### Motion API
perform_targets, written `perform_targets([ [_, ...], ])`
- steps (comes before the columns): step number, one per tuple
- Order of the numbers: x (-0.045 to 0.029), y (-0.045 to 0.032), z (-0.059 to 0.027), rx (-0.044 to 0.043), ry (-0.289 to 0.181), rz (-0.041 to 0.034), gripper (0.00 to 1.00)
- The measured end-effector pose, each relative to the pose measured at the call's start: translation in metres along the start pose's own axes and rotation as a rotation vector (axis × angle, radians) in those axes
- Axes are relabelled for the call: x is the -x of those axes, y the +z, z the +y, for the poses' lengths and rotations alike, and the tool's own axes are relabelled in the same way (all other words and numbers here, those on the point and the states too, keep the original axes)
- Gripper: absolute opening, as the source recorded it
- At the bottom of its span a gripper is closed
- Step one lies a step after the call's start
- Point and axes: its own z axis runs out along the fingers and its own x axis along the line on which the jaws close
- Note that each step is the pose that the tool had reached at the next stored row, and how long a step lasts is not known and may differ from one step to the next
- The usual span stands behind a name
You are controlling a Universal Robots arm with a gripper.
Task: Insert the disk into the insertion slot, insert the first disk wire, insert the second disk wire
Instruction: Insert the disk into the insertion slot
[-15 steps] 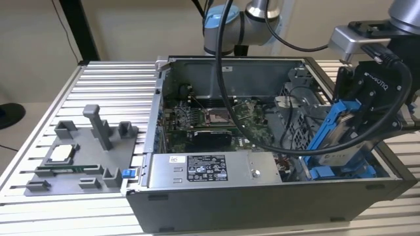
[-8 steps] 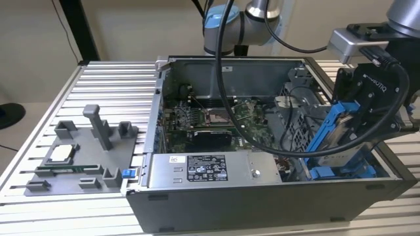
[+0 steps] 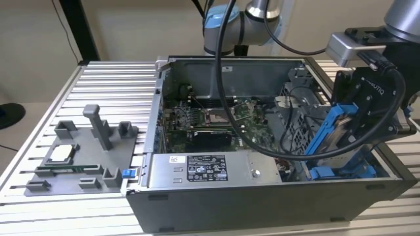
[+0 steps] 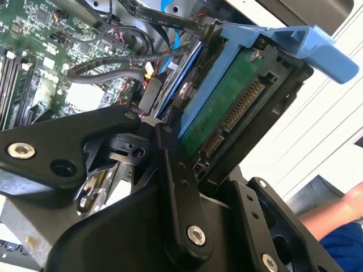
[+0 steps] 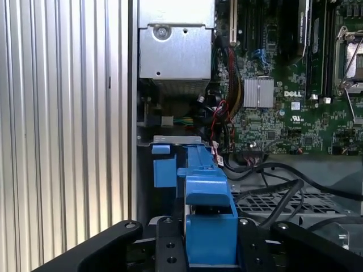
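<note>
Over the corner of the open dark grey computer case (image 3: 262, 206) at the exterior view's right, the black two-finger pincer (image 3: 357, 127) is clamping shut on the flat silver-grey disk w/ bright blue plastic bracket (image 3: 326, 130), holding it steeply tilted, nearly on edge. Its lower end is hanging just above the grey metal insertion slot w/ blue rails (image 3: 326, 173); whether they're touching can't be told. In the second wrist view the disk's green circuit board (image 4: 220, 105) is facing the camera, w/ black cables (image 4: 108, 68) lying near it. The grey power-supply box (image 3: 203, 169) is sitting just beside the slot, and the case is resting on the ribbed aluminium desk (image 3: 111, 78).
</note>
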Motion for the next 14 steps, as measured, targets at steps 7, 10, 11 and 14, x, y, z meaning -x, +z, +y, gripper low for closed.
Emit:
perform_targets([
  [7,0.0,0.0001,0.0,0.0002,0.0,0.0,0.0],
  [10,0.0,0.0001,0.0,0.0002,0.0,-0.0001,0.0],
  [11,0.0,0.0001,0.0,0.0002,0.0,-0.0001,0.0],
  [14,0.0,0.0001,0.0,0.0003,0.0,-0.0001,1.0],
])
